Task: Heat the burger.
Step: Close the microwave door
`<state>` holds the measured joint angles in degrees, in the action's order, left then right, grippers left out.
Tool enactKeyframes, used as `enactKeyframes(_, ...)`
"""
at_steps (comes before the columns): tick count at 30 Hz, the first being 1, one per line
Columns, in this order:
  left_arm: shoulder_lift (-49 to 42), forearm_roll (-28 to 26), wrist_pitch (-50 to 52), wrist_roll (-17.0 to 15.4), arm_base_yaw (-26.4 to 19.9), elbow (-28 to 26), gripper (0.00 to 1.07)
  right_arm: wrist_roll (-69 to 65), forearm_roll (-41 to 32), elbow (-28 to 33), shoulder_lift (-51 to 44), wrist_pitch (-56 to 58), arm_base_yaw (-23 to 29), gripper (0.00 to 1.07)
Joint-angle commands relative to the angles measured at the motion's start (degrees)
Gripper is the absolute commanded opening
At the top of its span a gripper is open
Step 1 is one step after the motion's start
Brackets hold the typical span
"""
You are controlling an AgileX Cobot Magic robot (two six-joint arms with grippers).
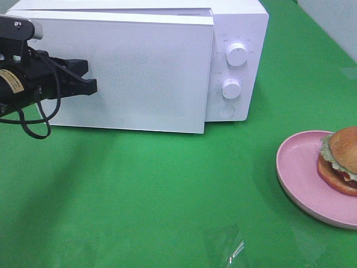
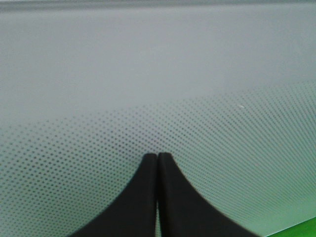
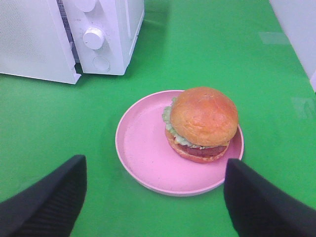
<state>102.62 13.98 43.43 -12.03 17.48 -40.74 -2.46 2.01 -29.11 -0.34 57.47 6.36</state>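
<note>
The burger, with a golden-brown bun and green lettuce, sits on a pink plate at the right edge of the green table. A white microwave stands at the back, its door slightly ajar. My left gripper is shut with nothing held, its tips close against the door's front at the left side. My right gripper is open, hovering short of the plate and apart from it; it is out of the exterior view.
Two knobs and a round button are on the microwave's panel at the right of the door. A faint clear film scrap lies on the green surface near the front.
</note>
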Motion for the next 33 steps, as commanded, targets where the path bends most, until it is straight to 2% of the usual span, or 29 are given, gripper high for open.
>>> enactKeyframes(1, 0.92, -0.69, -1.55, -0.06, 0.34, -2.46, 0.00, 0.80, 0.00, 0.06, -1.32, 0.06, -0.40, 0.75)
enactKeyframes(15, 5.56, -2.12, -3.50, -1.20, 1.49, -9.63, 0.00, 0.80, 0.00, 0.06, -1.32, 0.06, -0.40, 0.75)
enactKeyframes(17, 7.33, -2.58, -4.30, -1.03, 3.04, -12.49, 0.00, 0.80, 0.00, 0.06, -1.32, 0.06, -0.40, 0.75)
enactKeyframes(24, 10.20, -5.10, -5.16, -1.03, 5.96, -16.73, 0.00, 0.80, 0.00, 0.06, -1.32, 0.06, -0.40, 0.75)
enactKeyframes(26, 10.54, -6.65, -6.25, 0.23, 6.70, -17.82, 0.00, 0.86, 0.00, 0.06, -1.32, 0.06, -0.40, 0.75)
enactKeyframes(27, 10.66, -8.19, -7.73, 2.98, 7.28, -18.45, 0.00, 0.86, 0.00, 0.06, -1.32, 0.06, -0.40, 0.75)
enactKeyframes(28, 10.66, -8.19, -7.73, 2.98, 7.28, -18.45, 0.00, 0.86, 0.00, 0.06, -1.32, 0.06, -0.40, 0.75)
enactKeyframes(29, 10.54, -9.68, -9.00, 5.10, 7.62, -18.56, 0.00, 0.86, 0.00, 0.06, -1.32, 0.06, -0.40, 0.75)
enactKeyframes(33, 9.68, -9.68, -12.09, 4.18, 8.31, -17.82, 0.00, 0.86, 0.00, 0.06, -1.32, 0.06, -0.40, 0.75)
